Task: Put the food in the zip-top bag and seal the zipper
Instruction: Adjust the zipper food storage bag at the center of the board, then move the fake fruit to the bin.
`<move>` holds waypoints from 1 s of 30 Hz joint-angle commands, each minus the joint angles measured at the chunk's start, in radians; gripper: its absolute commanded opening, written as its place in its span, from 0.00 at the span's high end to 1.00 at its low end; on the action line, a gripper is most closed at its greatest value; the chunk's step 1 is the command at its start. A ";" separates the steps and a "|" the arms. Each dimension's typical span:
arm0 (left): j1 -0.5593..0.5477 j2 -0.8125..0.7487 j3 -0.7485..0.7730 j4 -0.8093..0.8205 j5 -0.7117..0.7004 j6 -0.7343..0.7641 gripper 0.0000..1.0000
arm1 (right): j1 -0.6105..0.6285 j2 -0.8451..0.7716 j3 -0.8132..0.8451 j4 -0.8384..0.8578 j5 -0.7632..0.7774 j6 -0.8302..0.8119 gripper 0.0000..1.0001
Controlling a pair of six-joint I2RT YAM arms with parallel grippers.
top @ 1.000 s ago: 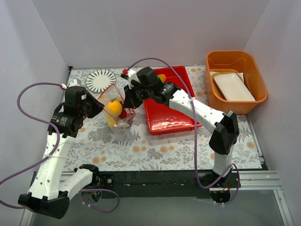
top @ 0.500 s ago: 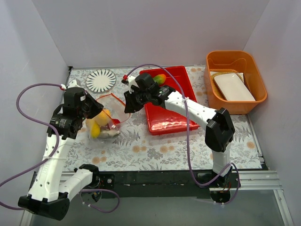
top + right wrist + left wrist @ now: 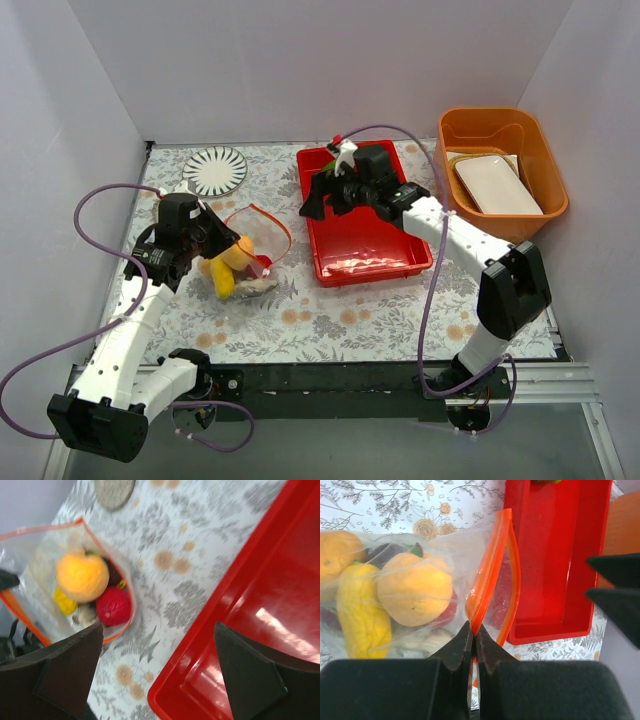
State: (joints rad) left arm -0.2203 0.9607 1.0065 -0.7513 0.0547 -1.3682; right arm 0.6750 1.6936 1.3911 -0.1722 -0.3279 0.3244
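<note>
Left tool [image 3: 472, 630] is clamped shut on the zipper [image 3: 492, 555] of the zip-top bag [image 3: 455, 550], which lies on the desk [image 3: 330, 310] just left of the red tray [image 3: 370, 250] with food [image 3: 415, 587] inside, while the right tool [image 3: 159, 627] is spread wide above that tray's near-left corner.

The right claw [image 3: 318, 198] has let go of the zip-top bag [image 3: 250, 262] and has moved back over the red tray [image 3: 372, 262]. The bag now sags on the counter [image 3: 330, 310], held only by the left claw [image 3: 215, 240]

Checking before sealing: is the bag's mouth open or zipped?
Open: both halves of the zipper bow apart in the wrist views; left gripper pinches one.
</note>
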 commanded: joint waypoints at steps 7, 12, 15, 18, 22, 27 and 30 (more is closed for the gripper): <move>0.001 -0.031 0.001 0.066 0.048 0.004 1.00 | -0.213 0.146 0.227 -0.067 0.148 0.048 0.02; 0.001 -0.036 0.000 0.072 0.048 -0.002 1.00 | -0.262 0.235 0.255 -0.009 0.170 0.106 0.02; 0.001 -0.033 0.001 0.064 0.048 0.000 1.00 | -0.267 0.282 0.267 0.032 0.194 0.143 0.02; -0.001 -0.033 -0.003 0.070 0.050 -0.003 1.00 | -0.269 0.311 0.244 0.118 0.226 0.171 0.02; -0.001 -0.022 0.006 0.060 0.050 0.000 1.00 | -0.269 0.377 0.290 0.146 0.274 0.218 0.02; 0.001 -0.023 0.007 0.061 0.043 0.000 1.00 | -0.267 0.475 0.380 0.163 0.323 0.249 0.02; -0.001 -0.025 0.011 0.056 0.037 0.003 1.00 | -0.267 0.560 0.482 0.120 0.368 0.262 0.02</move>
State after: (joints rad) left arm -0.2203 0.9520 1.0050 -0.7101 0.0910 -1.3689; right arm 0.4076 2.1799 1.7405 -0.0727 -0.0437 0.5480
